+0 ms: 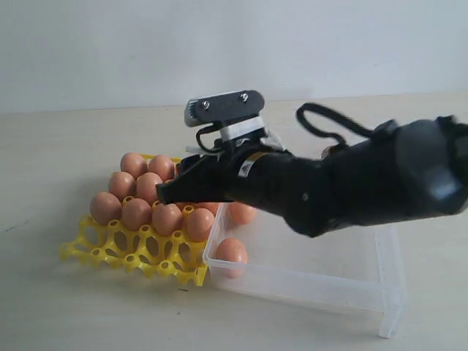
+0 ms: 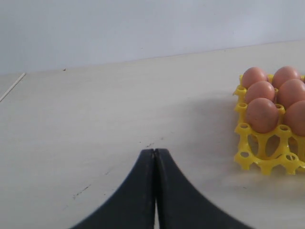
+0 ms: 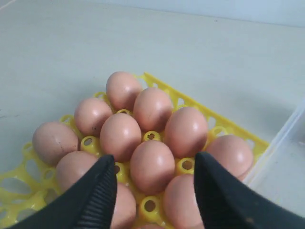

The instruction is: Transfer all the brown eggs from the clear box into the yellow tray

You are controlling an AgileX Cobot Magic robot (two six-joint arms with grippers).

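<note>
- Over the yellow tray (image 1: pixel 124 252), at its edge beside the clear box (image 1: pixel 292 289), the exterior view shows the right gripper (image 1: pixel 170 191) hanging low above filled cups. Its arm (image 1: pixel 365 183) reaches across the box from the tabletop's right side.
- Three brown eggs (image 1: pixel 231 252) show in the box. One sits in the near corner next to the tray, against the wall. Another sits further along that same wall, partly hidden by the arm, and the third is mostly hidden behind the arm at the far side. The long axis of any cannot be fixed from here.
- The tray's far rows are filled, while the cups along its near edge stand open.
- Left wrist view: the left gripper (image 2: pixel 155 157) has its jaws pressed together on nothing. It is over bare tabletop (image 2: pixel 95 119), well apart from the tray's corner.
- Right wrist view: the right claw's jaws stand wide apart, one on either side of an egg (image 3: pixel 152 166) seated upright in its cup. A gap shows on both sides, so nothing is clamped.
- About eleven eggs stand on end in close rows, and the box wall (image 3: pixel 286 138) runs just beside the tray's edge.
- Judgement: the next pick lies on the box side, opposite to where the claw points, and the right arm is clearly the nearer. The corner egg, tight to the wall, leaves little room for a jaw there.
</note>
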